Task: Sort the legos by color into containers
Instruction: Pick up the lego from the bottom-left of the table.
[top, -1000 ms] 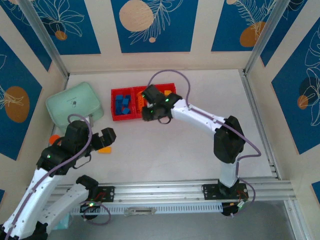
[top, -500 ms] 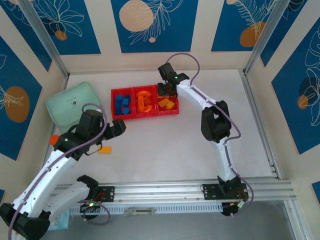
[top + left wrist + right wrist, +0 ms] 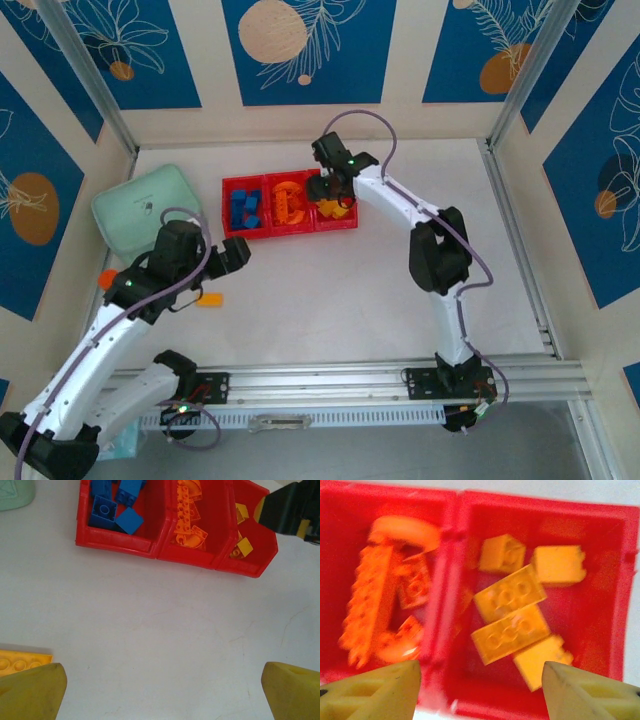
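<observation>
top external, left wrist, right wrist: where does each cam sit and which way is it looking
Top external: above, behind the bases, looking down at the table; left arm, right arm show.
Left wrist: above the table, looking down at an angle, the red tray at the top of the view; own fingertips bottom corners.
Right wrist: above the tray's orange and yellow compartments; own fingertips.
Shared: the tray.

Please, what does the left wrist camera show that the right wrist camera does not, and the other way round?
The left wrist view adds the blue legos in the left compartment, one yellow flat lego lying loose on the white table, a corner of the mint green box, and the open left gripper.

The right wrist view adds close detail: about five yellow legos, with studs visible.

Both share the red tray, the orange legos in its middle compartment, and the open right gripper at the yellow compartment.
</observation>
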`<state>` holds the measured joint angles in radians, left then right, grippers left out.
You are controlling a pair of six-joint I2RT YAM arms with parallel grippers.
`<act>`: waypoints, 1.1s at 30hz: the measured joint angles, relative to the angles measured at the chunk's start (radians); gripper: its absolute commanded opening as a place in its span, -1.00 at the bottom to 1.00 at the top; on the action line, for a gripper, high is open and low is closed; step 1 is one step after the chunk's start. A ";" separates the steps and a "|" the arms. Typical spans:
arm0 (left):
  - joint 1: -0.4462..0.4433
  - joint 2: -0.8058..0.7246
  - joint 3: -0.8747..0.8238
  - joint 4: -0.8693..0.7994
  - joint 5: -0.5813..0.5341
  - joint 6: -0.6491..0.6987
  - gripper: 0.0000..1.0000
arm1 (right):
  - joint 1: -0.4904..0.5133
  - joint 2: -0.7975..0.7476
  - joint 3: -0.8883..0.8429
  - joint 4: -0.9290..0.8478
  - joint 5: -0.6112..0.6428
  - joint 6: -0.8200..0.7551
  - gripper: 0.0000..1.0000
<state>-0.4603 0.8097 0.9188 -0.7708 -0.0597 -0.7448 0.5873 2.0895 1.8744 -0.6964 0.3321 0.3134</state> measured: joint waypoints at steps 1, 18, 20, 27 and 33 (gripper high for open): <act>0.000 -0.011 0.000 -0.009 -0.001 0.002 0.99 | 0.020 -0.030 -0.027 0.006 -0.004 -0.003 0.36; 0.000 -0.251 0.075 -0.361 -0.116 -0.046 0.99 | 0.443 -0.116 -0.254 0.156 -0.249 -0.175 0.49; 0.001 -0.268 0.092 -0.400 -0.135 -0.061 0.99 | 0.459 -0.069 -0.235 0.169 -0.285 -0.201 0.50; 0.001 -0.303 0.133 -0.494 -0.187 -0.098 0.99 | 0.489 0.112 -0.087 0.165 -0.350 -0.299 0.54; 0.001 -0.312 0.134 -0.528 -0.211 -0.127 0.99 | 0.518 0.245 0.093 0.114 -0.359 -0.359 0.56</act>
<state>-0.4591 0.4980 1.0523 -1.2987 -0.2707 -0.8722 1.1049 2.3341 1.9671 -0.5823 -0.0269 -0.0460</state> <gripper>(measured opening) 0.994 0.780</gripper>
